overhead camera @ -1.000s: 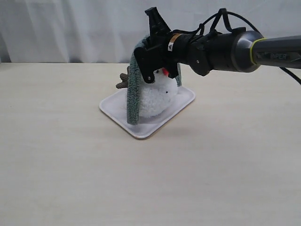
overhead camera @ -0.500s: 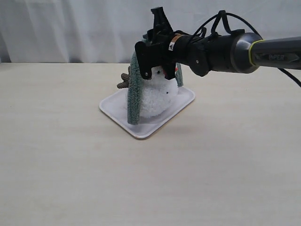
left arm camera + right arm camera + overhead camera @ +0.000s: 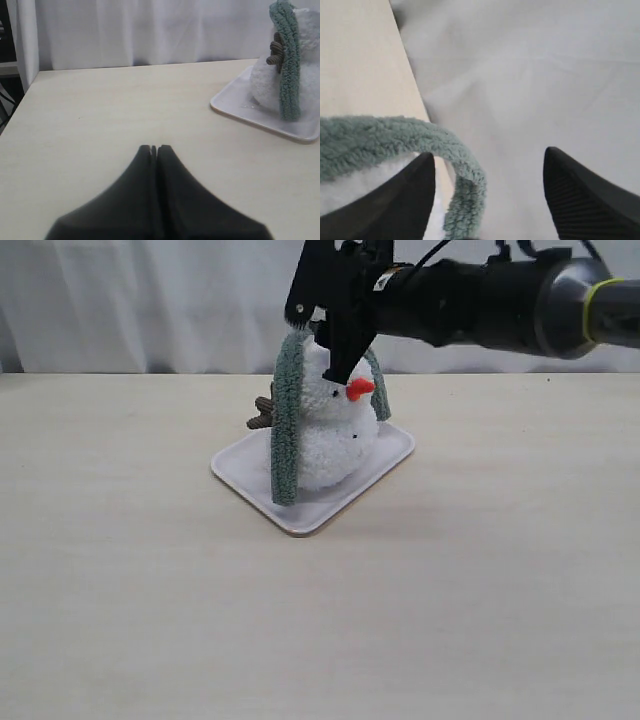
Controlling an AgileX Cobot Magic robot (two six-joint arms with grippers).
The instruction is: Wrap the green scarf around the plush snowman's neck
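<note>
Pale wooden tabletop [image 3: 150, 590] before a white curtain [image 3: 150, 300], bearing one white tray [image 3: 300, 516]. On the tray: plush snowman [image 3: 335, 445], upright, with the green scarf [image 3: 285, 430] draped over the crown of its head rather than round the neck; one end hangs down to the tray floor, the other drops behind the body. Above the tray: right gripper [image 3: 487, 157], jaws spread wide and empty, straddling the scarf's arch at the snowman's head; well off the tray, over bare tabletop: left gripper [image 3: 154, 148], jaws pressed together, holding nothing.
</note>
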